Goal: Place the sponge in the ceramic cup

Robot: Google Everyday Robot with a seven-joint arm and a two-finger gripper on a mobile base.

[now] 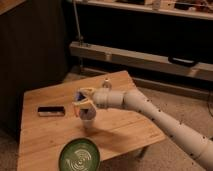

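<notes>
The gripper (83, 103) is clenched on the sponge (79, 94) and hangs just above the ceramic cup (88, 122), which stands upright on the worktop (45, 137). To do it well, I think the sponge should be centred over the rim and lowered before release; off-centre, it may catch the rim and tip the cup.

- A lab or workshop: low wooden table (125, 131) on carpeted floor (172, 100).
- Behind the table, dark shelving (150, 27) and a metal rail (145, 59).
- Over the table, the gripper (83, 103) clasps the sponge (80, 94).
</notes>
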